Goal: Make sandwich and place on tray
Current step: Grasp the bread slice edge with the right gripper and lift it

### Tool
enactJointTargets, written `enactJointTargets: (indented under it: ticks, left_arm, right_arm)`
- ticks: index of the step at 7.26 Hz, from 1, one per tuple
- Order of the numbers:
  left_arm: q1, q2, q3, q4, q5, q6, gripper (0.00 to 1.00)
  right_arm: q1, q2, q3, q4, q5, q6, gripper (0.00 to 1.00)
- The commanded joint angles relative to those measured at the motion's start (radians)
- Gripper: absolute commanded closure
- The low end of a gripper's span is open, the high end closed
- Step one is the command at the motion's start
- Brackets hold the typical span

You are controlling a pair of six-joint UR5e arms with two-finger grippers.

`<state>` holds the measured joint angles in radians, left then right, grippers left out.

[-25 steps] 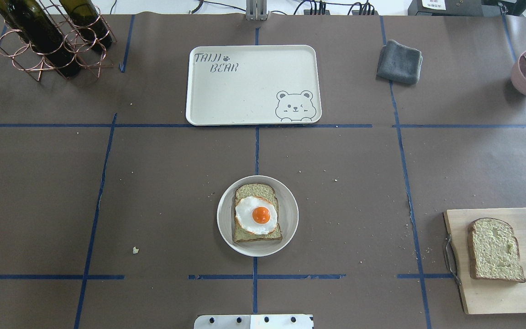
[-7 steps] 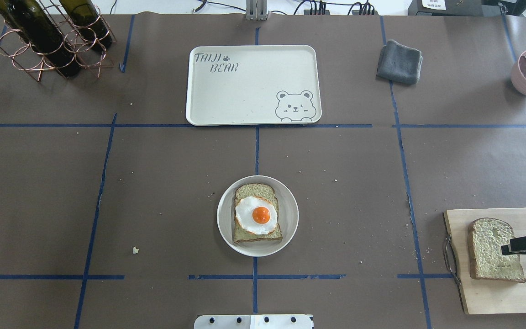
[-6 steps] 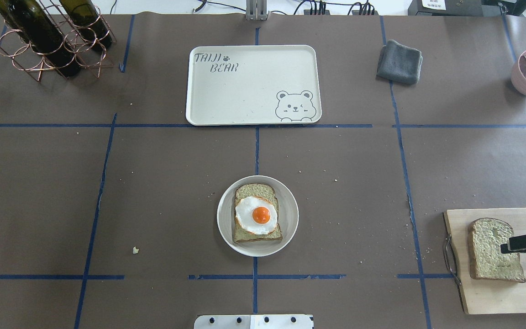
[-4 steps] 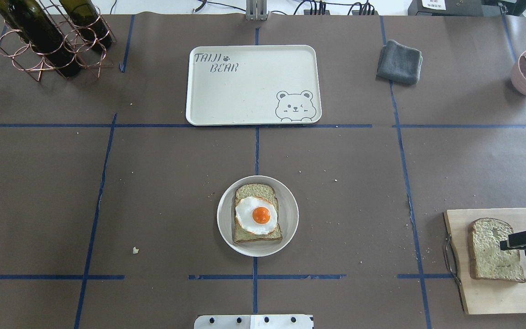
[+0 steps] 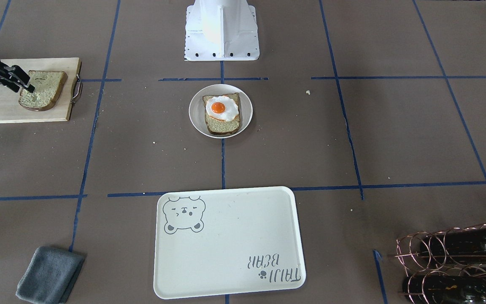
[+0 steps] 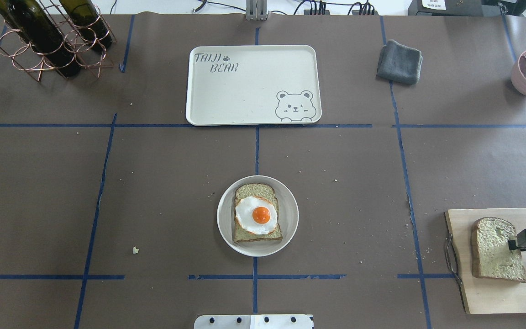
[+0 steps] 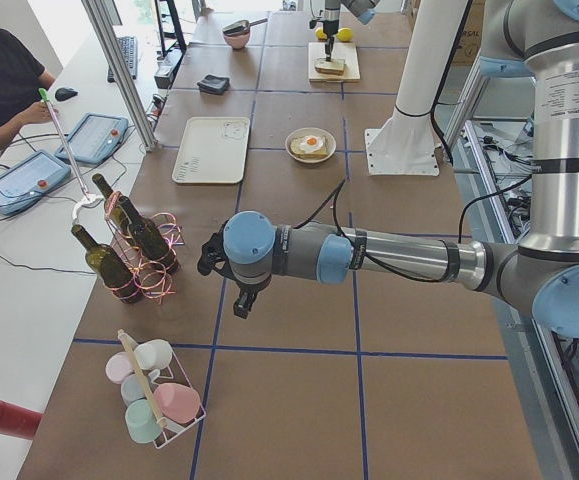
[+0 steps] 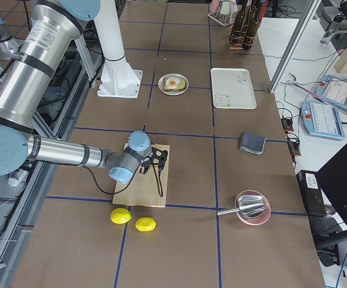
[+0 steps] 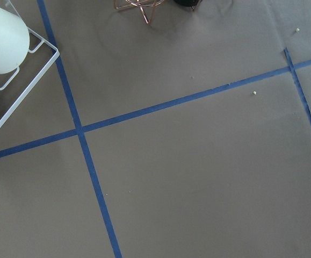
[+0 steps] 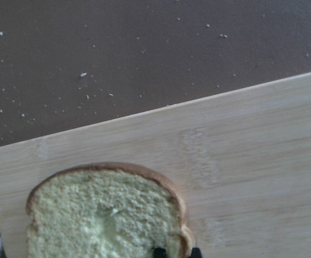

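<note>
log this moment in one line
step: fetch top slice | right gripper: shut on loose bread slice on cutting board | left gripper: state unclear | plate: base slice under fried egg | tray: no sandwich yet

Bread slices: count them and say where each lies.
2. One pale greenish-beige, brown-crusted bread slice lies under the fried egg on the round off-white plate; the other slice on the pale wooden cutting board, at the right hand.

place: robot lab | cues: taped grid table (image 6: 153,183), operator consoles (image 7: 94,138)
</note>
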<state>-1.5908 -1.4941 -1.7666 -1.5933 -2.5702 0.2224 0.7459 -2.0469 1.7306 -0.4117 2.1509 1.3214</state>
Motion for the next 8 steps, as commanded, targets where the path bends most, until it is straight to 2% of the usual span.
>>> enactJointTargets:
  ticks: [1,4,5,6,7,8]
  left_arm:
    - [-0.002,0.0,-0.004,0.001,-0.001,0.0,0.0]
    - [-0.002,0.0,-0.004,0.001,-0.001,0.0,0.0]
    - [-0.002,0.0,-0.004,0.001,-0.001,0.0,0.0]
    - [-0.002,0.0,-0.005,-0.001,-0.001,0.0,0.0]
    - [0.0,0.0,-0.007,-0.001,-0.002,0.0,0.0]
    - [-0.002,0.0,-0.007,-0.017,-0.002,0.0,0.0]
  right_arm:
    - [0.035,0.008,0.012,-0.001,0.036,0.001,1.0]
    - [0.049,0.007,0.044,0.001,0.035,-0.007,1.0]
    - [0.049,0.01,0.097,-0.001,0.041,-0.002,1.0]
    - [0.05,0.052,0.127,-0.001,0.072,-0.001,1.0]
    - [0.07,0.136,0.126,-0.001,0.143,0.002,1.0]
    - [0.069,0.21,0.126,-0.002,0.173,0.016,1.0]
